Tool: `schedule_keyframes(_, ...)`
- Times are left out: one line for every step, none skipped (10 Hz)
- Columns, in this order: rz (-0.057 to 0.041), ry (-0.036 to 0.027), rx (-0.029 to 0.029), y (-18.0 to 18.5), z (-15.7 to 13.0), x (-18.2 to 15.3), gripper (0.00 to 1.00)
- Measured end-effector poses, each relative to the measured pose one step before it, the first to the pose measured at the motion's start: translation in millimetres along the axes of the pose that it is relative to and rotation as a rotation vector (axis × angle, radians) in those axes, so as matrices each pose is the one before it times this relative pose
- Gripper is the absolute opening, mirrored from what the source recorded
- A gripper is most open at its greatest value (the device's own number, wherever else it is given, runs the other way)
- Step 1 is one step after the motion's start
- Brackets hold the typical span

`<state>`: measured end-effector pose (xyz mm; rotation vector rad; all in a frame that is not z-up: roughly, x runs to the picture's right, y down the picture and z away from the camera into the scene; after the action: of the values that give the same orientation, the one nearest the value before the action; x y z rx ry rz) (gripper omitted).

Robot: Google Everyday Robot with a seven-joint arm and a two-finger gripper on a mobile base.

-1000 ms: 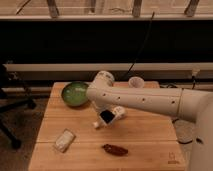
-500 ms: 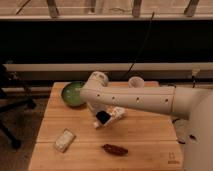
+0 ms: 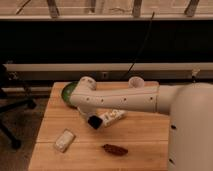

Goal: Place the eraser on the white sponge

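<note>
So, quick update: the arm has swung further left over the last second, and the eraser (image 3: 94, 123) has come along with it. It sits right at the gripper (image 3: 92, 117), which hangs under the near end of the white arm over the middle of the bench (image 3: 145, 145). A second ago the black block was over the white bottle (image 3: 113, 117). Now it's off the bottle's left end and closer to the white sponge (image 3: 64, 140).

Honestly I can't tell how far the gripper is closed, since the arm hides most of it. The block travels with it though, so I'd guess it's being carried.

The sponge lies flat near the front left of the bench, down and left of the eraser, with a gap between them. The brown oblong thing (image 3: 115, 149) hasn't budged near the front edge.

My read: the carry is underway and the drop isn't done. It needs more travel left and forward before lowering.
</note>
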<state>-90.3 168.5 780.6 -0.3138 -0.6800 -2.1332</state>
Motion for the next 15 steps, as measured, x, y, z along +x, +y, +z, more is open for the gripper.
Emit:
schedule_keyframes(-0.02344,-0.0053,0.00654,-8.17,2.41,0.94,0.0)
schedule_keyframes(-0.02185,-0.00214,0.00499,-7.15,0.63,1.05,0.0)
schedule_keyframes(-0.03981,-0.0038,0.00624,-13.75,-0.04,2.6,0.0)
schedule_keyframes(-0.04372,-0.00172,0.00652,-16.03,-0.36,4.97,0.0)
schedule_keyframes(-0.03547,-0.0024,0.00389,-12.49,0.15,4.22,0.0)
schedule_keyframes(-0.04655,-0.00526,0.00323,-15.38,0.44,5.02,0.0)
schedule_keyframes(-0.03763,-0.00507,0.00191,-11.96,1.02,3.96,0.0)
schedule_keyframes(-0.03329,-0.00439,-0.00069,-9.79,1.29,3.58,0.0)
schedule_keyframes(-0.02491,-0.00228,0.00193,-8.57,1.01,3.82,0.0)
schedule_keyframes(-0.02297,-0.00404,0.00237,-6.79,0.88,0.35,0.0)
schedule_keyframes(-0.01863,-0.00721,0.00065,-6.02,1.7,0.81,0.0)
schedule_keyframes(-0.01684,-0.00211,0.00614,-8.51,1.41,4.35,0.04)
schedule_keyframes(-0.02244,-0.00983,0.00579,-9.55,3.78,3.75,0.16)
schedule_keyframes(-0.00601,-0.00125,-0.0006,-1.43,1.02,1.13,0.22)
schedule_keyframes(-0.00981,-0.00455,0.00058,-1.81,1.12,0.58,0.32)
